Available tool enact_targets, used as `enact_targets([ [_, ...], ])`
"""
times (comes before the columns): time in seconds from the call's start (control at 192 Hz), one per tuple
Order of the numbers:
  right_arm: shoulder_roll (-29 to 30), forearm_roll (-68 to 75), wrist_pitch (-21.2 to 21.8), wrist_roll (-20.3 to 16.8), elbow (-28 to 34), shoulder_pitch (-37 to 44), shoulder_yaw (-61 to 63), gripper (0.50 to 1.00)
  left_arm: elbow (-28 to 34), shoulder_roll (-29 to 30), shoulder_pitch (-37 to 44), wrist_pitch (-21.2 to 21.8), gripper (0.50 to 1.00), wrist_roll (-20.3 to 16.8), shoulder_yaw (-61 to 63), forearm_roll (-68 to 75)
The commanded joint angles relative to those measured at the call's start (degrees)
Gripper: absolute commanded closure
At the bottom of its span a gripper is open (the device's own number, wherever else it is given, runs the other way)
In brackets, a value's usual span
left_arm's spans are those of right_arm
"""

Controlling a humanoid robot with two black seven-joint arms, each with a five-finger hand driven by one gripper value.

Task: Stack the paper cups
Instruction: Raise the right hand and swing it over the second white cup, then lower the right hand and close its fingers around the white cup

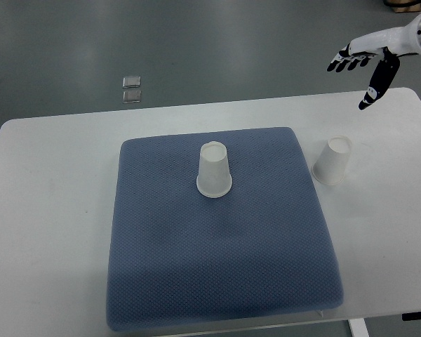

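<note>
2 paper cups upside down; right hand fingers spread, empty

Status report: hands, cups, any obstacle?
Right hand open, raised above table's far right corner. One cup upside down on blue mat, other cup beside mat. Nothing stacked, nothing blocking.

Two paper cups, one blue mat, one table.

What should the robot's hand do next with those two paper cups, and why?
Probably lower the right hand toward the cup on the table. The hand is open, holds nothing, and hovers above the table's far right corner. That cup stands upside down, apart from the other cup on the blue mat, so nothing is stacked yet.
</note>
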Motion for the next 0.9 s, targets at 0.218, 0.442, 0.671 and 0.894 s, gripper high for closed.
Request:
enact_targets([
  [0.218,3.4,-1.0,-7.5,-0.6,-4.0,-9.3,-1.4,0.585,0.0,0.0,0.0,0.0,0.500,0.0,-0.1,0.0],
  [0.442,4.3,-0.8,-9.0,-0.6,-5.0,-12.8,-0.7,0.585,0.0,0.0,0.0,0.0,0.500,0.0,-0.1,0.0],
  [0.671,5.6,-0.5,-10.3,-0.5,-6.4,-16.0,-0.5,0.585,0.0,0.0,0.1,0.0,0.500,0.0,-0.1,0.0],
  [0.894,7.5,-0.1,-11.5,-0.5,-8.4,-18.9,-0.5,0.587,0.0,0.0,0.1,0.0,0.500,0.0,-0.1,0.0],
])
